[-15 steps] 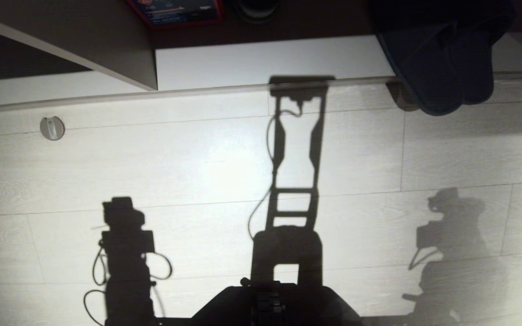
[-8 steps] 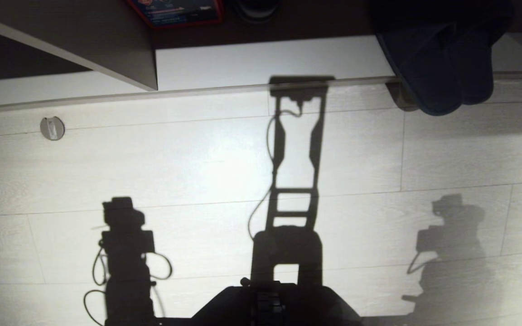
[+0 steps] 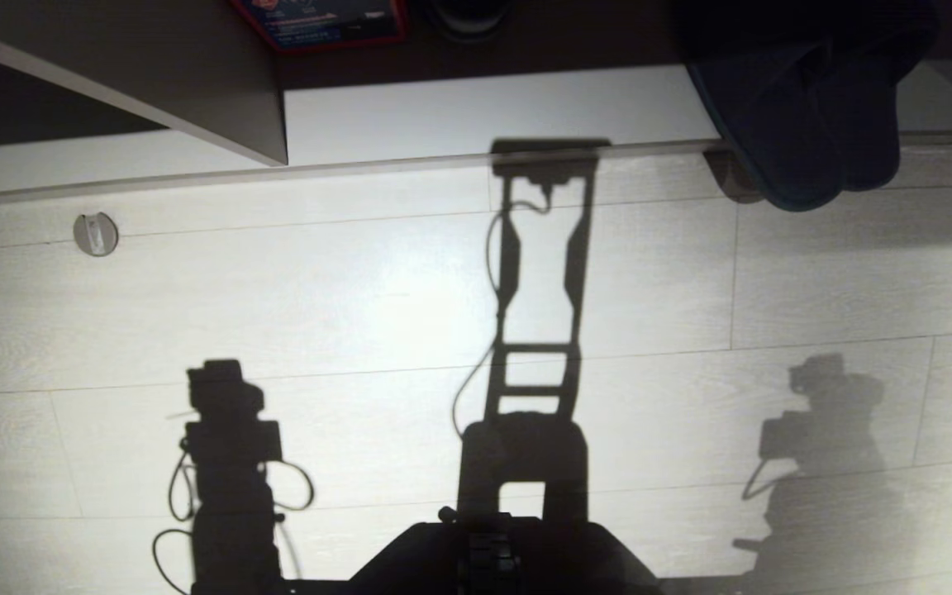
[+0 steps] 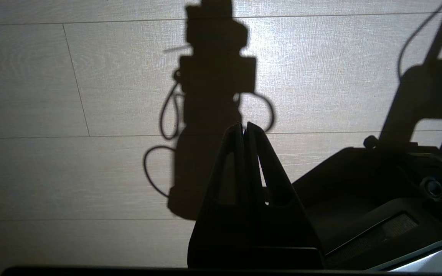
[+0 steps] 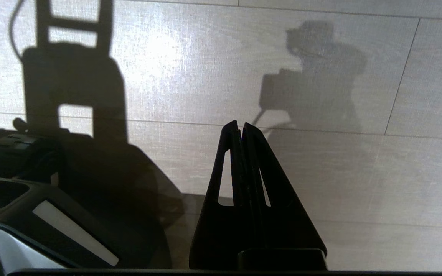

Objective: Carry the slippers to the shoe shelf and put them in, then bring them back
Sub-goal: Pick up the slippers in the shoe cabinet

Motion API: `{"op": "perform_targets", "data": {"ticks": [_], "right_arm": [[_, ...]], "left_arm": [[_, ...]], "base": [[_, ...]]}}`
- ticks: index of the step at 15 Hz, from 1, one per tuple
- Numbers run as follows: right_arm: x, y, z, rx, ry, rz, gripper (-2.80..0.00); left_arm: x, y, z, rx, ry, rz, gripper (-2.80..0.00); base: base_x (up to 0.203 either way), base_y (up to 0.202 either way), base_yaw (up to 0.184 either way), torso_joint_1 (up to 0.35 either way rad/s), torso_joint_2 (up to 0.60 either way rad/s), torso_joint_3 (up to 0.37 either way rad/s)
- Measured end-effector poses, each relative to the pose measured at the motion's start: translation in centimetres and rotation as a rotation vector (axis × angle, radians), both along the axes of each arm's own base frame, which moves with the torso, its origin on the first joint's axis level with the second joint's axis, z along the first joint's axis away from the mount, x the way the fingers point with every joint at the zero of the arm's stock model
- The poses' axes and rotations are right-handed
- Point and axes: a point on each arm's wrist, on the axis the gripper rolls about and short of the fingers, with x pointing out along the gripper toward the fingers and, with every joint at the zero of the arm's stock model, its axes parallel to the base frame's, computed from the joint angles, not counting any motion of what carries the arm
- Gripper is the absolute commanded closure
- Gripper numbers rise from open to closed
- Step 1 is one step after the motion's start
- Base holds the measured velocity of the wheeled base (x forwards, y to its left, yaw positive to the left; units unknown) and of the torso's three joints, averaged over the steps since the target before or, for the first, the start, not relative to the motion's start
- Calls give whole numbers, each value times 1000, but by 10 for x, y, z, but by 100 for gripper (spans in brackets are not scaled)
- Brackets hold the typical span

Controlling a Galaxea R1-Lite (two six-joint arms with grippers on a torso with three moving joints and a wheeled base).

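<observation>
My slippers [image 3: 806, 124] sit upper right, seemingly overhanging the shelf [image 3: 492, 111]; both grippers, left [image 4: 244, 128] and right [image 5: 241, 126], are pressed closed, empty.

Black tapered claws [image 4: 244, 128] [image 5: 241, 126], black base [image 3: 501, 554] with white trim.

No text could be read anywhere; a red-edged box [image 3: 321, 21] at the upper left of the head view bore pale print too small to make out.
</observation>
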Motion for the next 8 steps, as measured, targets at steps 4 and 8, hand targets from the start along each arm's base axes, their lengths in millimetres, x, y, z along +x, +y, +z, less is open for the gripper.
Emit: {"op": "perform_targets", "data": {"ticks": [4,8], "right_arm": [[5,0,21,-4,-59,1,0],[18,0,51,-6,-94,-2,0]], "left_arm": [[0,0,0,0,0,1,0],[0,0,0,0,0,0,0]], "base": [[0,0,0,0,0,0],[0,0,0,0,0,0]]}}
